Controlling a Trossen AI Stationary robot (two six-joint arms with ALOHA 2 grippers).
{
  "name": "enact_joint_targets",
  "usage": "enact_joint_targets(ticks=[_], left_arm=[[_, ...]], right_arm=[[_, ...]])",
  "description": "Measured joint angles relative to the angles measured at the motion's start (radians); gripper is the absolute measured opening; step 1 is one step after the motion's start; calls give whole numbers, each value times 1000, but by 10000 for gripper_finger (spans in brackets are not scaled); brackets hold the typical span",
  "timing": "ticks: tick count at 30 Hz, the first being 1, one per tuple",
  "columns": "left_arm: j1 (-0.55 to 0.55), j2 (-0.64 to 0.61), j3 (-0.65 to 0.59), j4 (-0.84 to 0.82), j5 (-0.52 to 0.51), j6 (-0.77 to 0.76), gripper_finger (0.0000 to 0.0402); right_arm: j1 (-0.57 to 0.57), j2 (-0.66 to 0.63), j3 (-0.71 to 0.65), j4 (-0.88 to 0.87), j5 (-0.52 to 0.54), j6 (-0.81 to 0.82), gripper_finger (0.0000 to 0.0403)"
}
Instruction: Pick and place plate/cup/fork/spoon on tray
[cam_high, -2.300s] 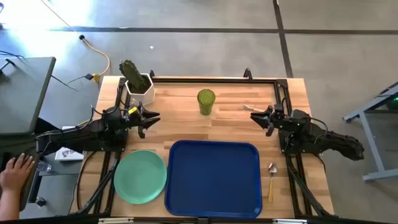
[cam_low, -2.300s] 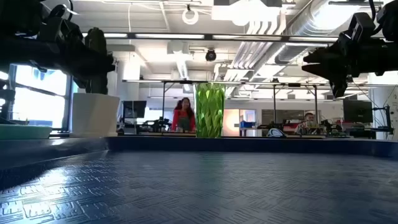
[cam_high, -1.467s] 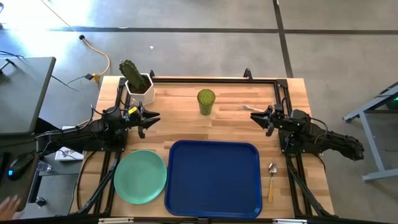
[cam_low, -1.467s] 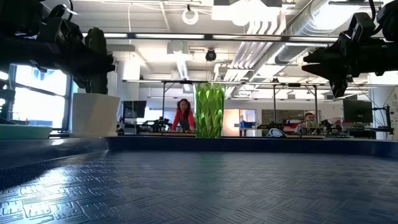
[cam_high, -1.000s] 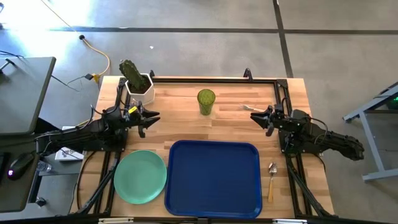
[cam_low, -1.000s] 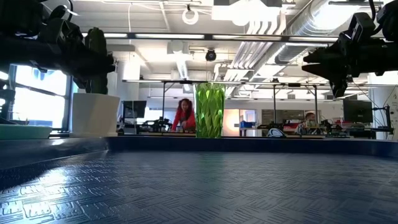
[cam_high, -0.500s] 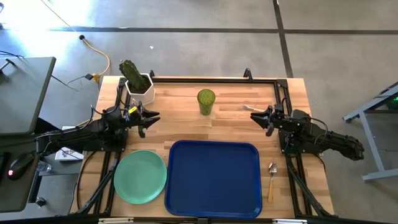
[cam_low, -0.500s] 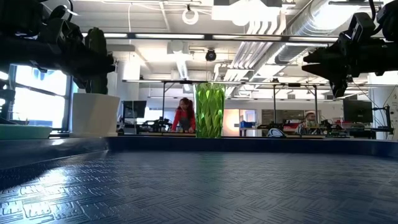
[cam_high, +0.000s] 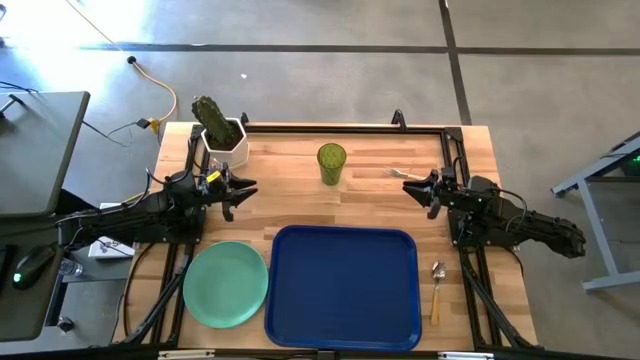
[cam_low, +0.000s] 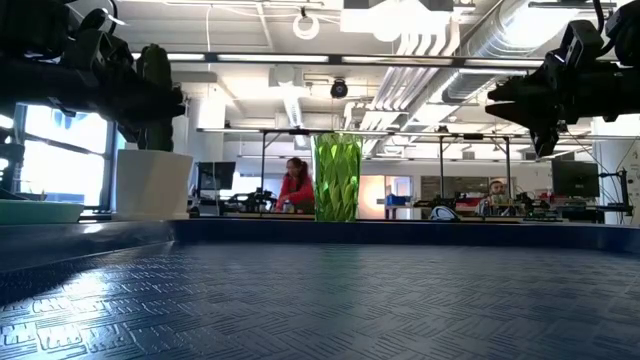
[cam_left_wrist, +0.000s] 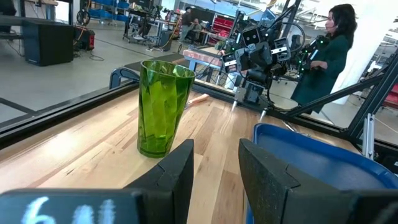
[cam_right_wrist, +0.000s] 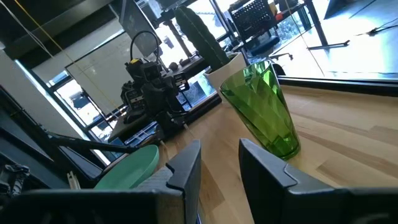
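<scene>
- Bare wood lies between the left gripper (cam_high: 237, 193) and the translucent olive-green cup (cam_high: 332, 163).
- A dark green cactus in a white pot (cam_high: 221, 131) stands just beside that gripper.

Open-plan robotics lab: ceiling ducts (cam_low: 520, 40), workbenches (cam_low: 470, 215).

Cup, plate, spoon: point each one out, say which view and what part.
cup (cam_high: 332, 162): high view, on its round rim opening.
plate (cam_high: 226, 284): high view, on the middle of its flat face.
spoon (cam_high: 437, 270): high view, on its metal bowl.
</scene>
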Motion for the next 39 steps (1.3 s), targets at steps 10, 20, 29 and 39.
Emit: enact_joint_targets(ticks=[10,20,29,39], left_arm=[[0,0,0,0,0,0,115],[0,0,0,0,0,0,115],[0,0,0,0,0,0,115],[0,0,0,20,-1,-1,115]], right_arm=[[0,0,0,0,0,0,99],[0,0,0,0,0,0,99],[0,0,0,0,0,0,99],[0,0,0,0,0,0,99]])
